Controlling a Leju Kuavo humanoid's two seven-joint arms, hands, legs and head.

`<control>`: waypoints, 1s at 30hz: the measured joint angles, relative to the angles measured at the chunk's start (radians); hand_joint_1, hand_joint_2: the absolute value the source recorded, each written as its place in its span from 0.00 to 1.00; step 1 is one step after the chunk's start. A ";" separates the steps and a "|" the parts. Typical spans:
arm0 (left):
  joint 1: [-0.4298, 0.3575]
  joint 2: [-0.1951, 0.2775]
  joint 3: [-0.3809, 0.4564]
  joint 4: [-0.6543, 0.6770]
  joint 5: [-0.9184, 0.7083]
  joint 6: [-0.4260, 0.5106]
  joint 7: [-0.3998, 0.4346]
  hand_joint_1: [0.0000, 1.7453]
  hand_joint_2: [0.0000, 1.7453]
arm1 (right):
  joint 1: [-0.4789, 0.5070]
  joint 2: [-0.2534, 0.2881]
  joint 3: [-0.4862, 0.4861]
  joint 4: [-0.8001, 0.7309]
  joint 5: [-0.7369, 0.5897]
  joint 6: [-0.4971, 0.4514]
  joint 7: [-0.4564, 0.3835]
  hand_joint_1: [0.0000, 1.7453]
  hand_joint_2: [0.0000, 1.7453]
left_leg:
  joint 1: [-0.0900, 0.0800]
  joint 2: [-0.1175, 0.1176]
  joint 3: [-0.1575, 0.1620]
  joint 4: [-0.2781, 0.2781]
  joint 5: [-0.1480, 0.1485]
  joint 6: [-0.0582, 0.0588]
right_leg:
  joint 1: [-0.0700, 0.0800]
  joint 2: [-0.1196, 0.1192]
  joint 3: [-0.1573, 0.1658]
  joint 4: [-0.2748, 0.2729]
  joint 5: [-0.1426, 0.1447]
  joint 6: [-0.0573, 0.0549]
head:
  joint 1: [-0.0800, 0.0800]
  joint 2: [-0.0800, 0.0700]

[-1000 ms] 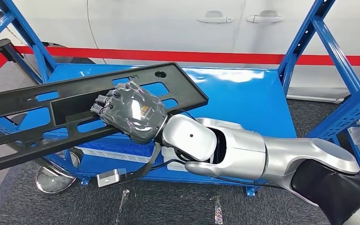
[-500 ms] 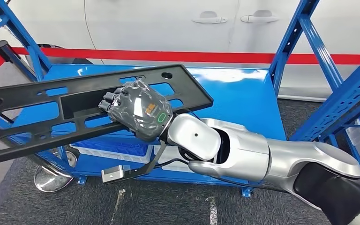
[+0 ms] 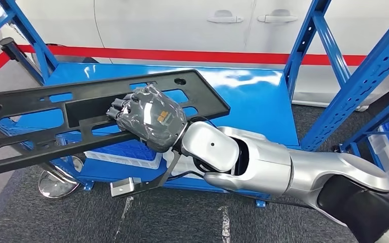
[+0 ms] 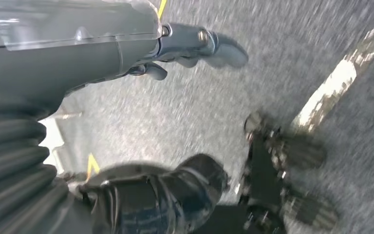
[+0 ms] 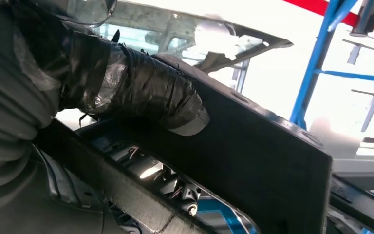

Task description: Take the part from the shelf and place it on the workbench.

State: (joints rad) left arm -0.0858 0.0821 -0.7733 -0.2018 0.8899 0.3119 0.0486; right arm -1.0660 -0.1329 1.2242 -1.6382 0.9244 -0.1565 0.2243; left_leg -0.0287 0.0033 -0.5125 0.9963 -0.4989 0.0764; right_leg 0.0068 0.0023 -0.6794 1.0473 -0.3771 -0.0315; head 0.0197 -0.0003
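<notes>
Blue shelf (image 3: pixel 263 106) behind | right hand (image 3: pixel 149 119) grasps black part (image 3: pixel 71 126) mid-length | left hand (image 4: pixel 195 46) empty, fingers loose

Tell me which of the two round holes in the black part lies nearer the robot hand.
The round hole at the black part's right end, just above the right robot hand; the other sits far off at its left end.

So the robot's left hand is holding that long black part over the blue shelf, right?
Not quite: the right hand holds the black part over the blue shelf, as the head view shows. The left hand hangs over the floor, holding nothing.
</notes>
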 joint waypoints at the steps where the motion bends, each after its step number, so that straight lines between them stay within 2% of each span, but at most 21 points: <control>1: -0.001 0.000 -0.002 0.000 0.000 0.000 0.001 0.00 1.00 | 0.000 -0.001 -0.001 0.000 0.000 0.000 0.000 1.00 1.00 | 0.004 0.003 0.002 -0.020 0.018 -0.003 | 0.001 0.001 -0.004 0.002 -0.010 0.005 | 0.000 0.000; 2: 0.000 0.000 -0.003 0.000 -0.001 -0.001 0.002 0.00 1.00 | 0.000 -0.001 -0.002 0.000 0.000 0.000 0.000 1.00 1.00 | 0.009 0.005 0.001 -0.038 0.037 -0.007 | 0.001 0.002 -0.012 0.022 -0.039 0.012 | 0.001 0.000; 3: 0.000 -0.001 -0.004 0.000 -0.001 -0.002 0.004 0.00 1.00 | 0.000 -0.002 -0.003 0.000 0.000 0.000 0.000 1.00 1.00 | 0.015 0.009 -0.005 -0.046 0.051 -0.013 | -0.002 0.002 -0.026 0.063 -0.083 0.019 | 0.001 0.000; 5: 0.000 -0.002 -0.005 0.000 -0.002 -0.003 0.007 0.00 1.00 | 0.002 -0.003 -0.004 0.000 -0.001 0.000 0.000 1.00 1.00 | 0.023 0.010 -0.032 -0.041 0.070 -0.020 | -0.014 0.002 -0.054 0.182 -0.163 0.037 | 0.003 0.000; 6: 0.000 -0.002 -0.006 0.000 -0.002 -0.003 0.008 0.00 1.00 | 0.003 -0.004 -0.004 0.000 -0.002 0.000 0.000 1.00 1.00 | 0.029 0.011 -0.049 -0.034 0.075 -0.026 | -0.022 0.001 -0.057 0.224 -0.175 0.047 | 0.004 0.000; 7: 0.000 -0.003 -0.007 0.000 -0.002 -0.004 0.009 0.00 1.00 | 0.005 -0.005 -0.004 0.000 -0.003 0.001 0.000 1.00 1.00 | 0.036 0.012 -0.065 -0.024 0.080 -0.032 | -0.030 0.001 -0.046 0.236 -0.167 0.058 | 0.005 0.000; 8: 0.000 -0.004 -0.007 0.000 -0.003 -0.004 0.009 0.00 1.00 | 0.006 -0.005 -0.004 0.000 -0.004 0.001 0.001 1.00 1.00 | 0.043 0.012 -0.082 -0.011 0.083 -0.038 | -0.038 -0.001 -0.019 0.213 -0.145 0.069 | 0.006 0.000; 10: -0.001 -0.005 -0.008 0.000 -0.003 -0.005 0.010 0.00 1.00 | 0.006 -0.006 -0.006 0.000 -0.006 0.001 0.001 1.00 1.00 | 0.057 0.012 -0.118 0.023 0.084 -0.057 | -0.048 -0.002 0.057 0.107 -0.126 0.091 | 0.008 0.000; 11: -0.001 -0.005 -0.009 0.000 -0.003 -0.004 0.010 0.00 1.00 | 0.007 -0.006 -0.006 0.000 -0.007 0.001 0.002 1.00 1.00 | 0.060 0.012 -0.133 0.039 0.085 -0.068 | -0.048 -0.002 0.081 0.068 -0.126 0.090 | 0.011 0.000; 12: -0.001 -0.005 -0.009 0.000 -0.004 -0.004 0.010 0.00 1.00 | 0.007 -0.006 -0.008 0.000 -0.008 0.001 0.002 1.00 1.00 | 0.061 0.010 -0.146 0.051 0.087 -0.078 | -0.045 0.000 0.090 0.047 -0.135 0.083 | 0.012 0.000; 15: 0.003 -0.008 -0.011 0.000 -0.005 -0.005 0.010 0.00 1.00 | 0.010 -0.006 -0.011 0.000 -0.010 0.001 0.003 1.00 1.00 | 0.064 0.007 -0.164 0.059 0.101 -0.097 | -0.039 0.001 0.071 0.047 -0.122 0.037 | 0.012 0.000; 16: 0.004 -0.008 -0.011 0.000 -0.006 -0.005 0.010 0.00 1.00 | 0.010 -0.006 -0.011 0.000 -0.010 0.002 0.003 1.00 1.00 | 0.065 0.007 -0.170 0.068 0.087 -0.100 | -0.038 0.000 0.063 0.045 -0.112 0.027 | 0.012 0.000; 18: 0.005 -0.009 -0.011 0.000 -0.007 -0.006 0.010 0.00 1.00 | 0.011 -0.007 -0.011 0.001 -0.010 0.002 0.003 1.00 1.00 | 0.067 0.005 -0.191 0.134 0.010 -0.103 | -0.038 -0.002 0.047 0.039 -0.091 0.012 | 0.010 0.000; 20: 0.005 -0.009 -0.011 0.000 -0.007 -0.006 0.010 0.00 1.00 | 0.013 -0.007 -0.011 0.001 -0.010 0.002 0.003 1.00 1.00 | 0.065 0.004 -0.215 0.249 -0.076 -0.103 | -0.032 -0.001 0.025 0.037 -0.072 0.005 | 0.007 0.000; 21: 0.004 -0.009 -0.012 0.000 -0.007 -0.006 0.010 0.00 1.00 | 0.015 -0.007 -0.011 0.001 -0.011 0.003 0.003 1.00 1.00 | 0.064 0.004 -0.217 0.293 -0.096 -0.101 | -0.029 -0.001 0.012 0.037 -0.062 0.004 | 0.007 0.000; 22: 0.004 -0.009 -0.012 0.000 -0.007 -0.007 0.010 0.00 1.00 | 0.017 -0.007 -0.011 0.001 -0.011 0.003 0.003 1.00 1.00 | 0.062 0.004 -0.205 0.310 -0.095 -0.098 | -0.026 -0.001 -0.002 0.038 -0.051 0.004 | 0.007 0.000; 23: 0.004 -0.009 -0.012 0.000 -0.007 -0.007 0.010 0.00 1.00 | 0.019 -0.007 -0.011 0.001 -0.011 0.003 0.003 1.00 1.00 | 0.059 0.004 -0.177 0.295 -0.076 -0.093 | -0.024 -0.001 -0.014 0.038 -0.041 0.004 | 0.007 0.000; 25: 0.002 -0.010 -0.012 0.000 -0.006 -0.007 0.009 0.00 1.00 | 0.021 -0.007 -0.011 0.001 -0.011 0.002 0.004 1.00 1.00 | 0.051 0.002 -0.085 0.182 -0.038 -0.081 | -0.022 0.000 -0.033 0.037 -0.023 0.008 | 0.007 0.000; 27: 0.000 -0.009 -0.012 0.000 -0.006 -0.007 0.008 0.00 1.00 | 0.021 -0.008 -0.013 0.000 -0.011 0.002 0.004 1.00 1.00 | 0.042 -0.002 -0.011 0.070 -0.037 -0.077 | -0.022 -0.002 -0.037 0.028 -0.003 0.018 | 0.007 0.000; 28: -0.002 -0.009 -0.012 0.000 -0.006 -0.006 0.008 0.00 1.00 | 0.021 -0.008 -0.014 0.000 -0.011 0.001 0.005 1.00 1.00 | 0.037 -0.005 0.002 0.041 -0.043 -0.076 | -0.023 -0.003 -0.035 0.019 0.008 0.024 | 0.007 0.000; 30: -0.001 -0.009 -0.013 0.000 -0.006 -0.006 0.008 0.00 1.00 | 0.022 -0.009 -0.015 0.000 -0.011 0.000 0.005 1.00 1.00 | 0.035 -0.006 -0.002 0.023 -0.022 -0.072 | -0.023 -0.003 -0.031 0.000 0.030 0.038 | 0.007 0.000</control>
State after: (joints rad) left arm -0.0873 0.0735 -0.7861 -0.2014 0.8839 0.3054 0.0565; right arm -1.0445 -0.1421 1.2091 -1.6381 0.9135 -0.1564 0.2296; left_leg 0.0062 -0.0029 -0.5145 1.0190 -0.5205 0.0043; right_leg -0.0163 -0.0011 -0.7105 1.0468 -0.3471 0.0062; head 0.0267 -0.0001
